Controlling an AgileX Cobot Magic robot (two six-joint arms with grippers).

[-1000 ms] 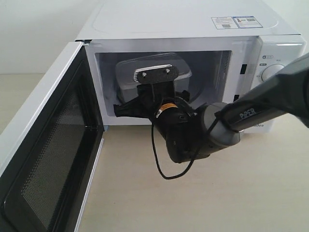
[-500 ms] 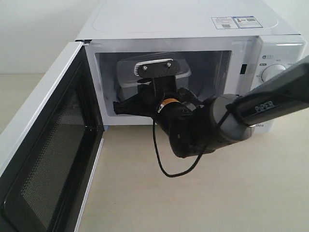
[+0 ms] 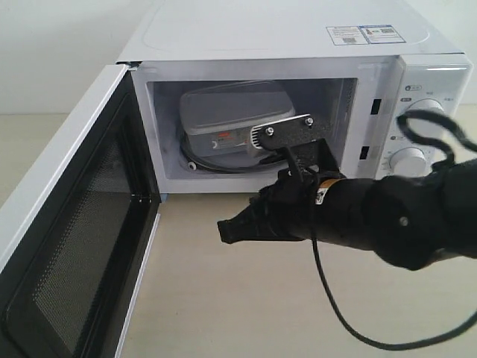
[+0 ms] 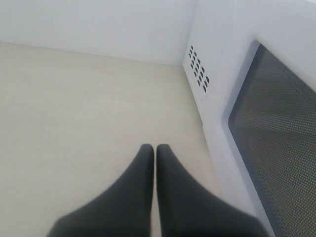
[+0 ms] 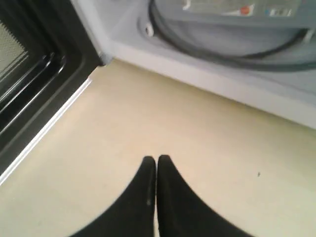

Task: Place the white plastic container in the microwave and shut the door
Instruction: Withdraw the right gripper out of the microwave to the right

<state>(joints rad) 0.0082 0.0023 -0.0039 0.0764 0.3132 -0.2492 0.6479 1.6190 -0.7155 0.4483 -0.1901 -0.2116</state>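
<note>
The white plastic container (image 3: 231, 119) sits inside the microwave (image 3: 298, 37) on the glass turntable, its red label facing out; its lower edge (image 5: 232, 10) shows in the right wrist view. The door (image 3: 74, 239) hangs wide open at the left, black mesh inner face showing. My right gripper (image 3: 225, 231) is shut and empty, outside the cavity, low over the table in front of the opening, tips pointing toward the door. In its own view the right gripper (image 5: 156, 160) hovers over bare table. My left gripper (image 4: 154, 148) is shut and empty beside the door's outer face (image 4: 281, 148).
The microwave's two dials (image 3: 417, 112) are at the right, partly behind my right arm (image 3: 395, 224) and its black cable (image 3: 335, 298). Beige tabletop (image 3: 223, 298) spreads in front of the microwave. A white wall (image 4: 98, 24) stands behind.
My right gripper has pulled back out of the microwave cavity and swung right and down, leaving the container inside on the turntable. The door has not moved.
</note>
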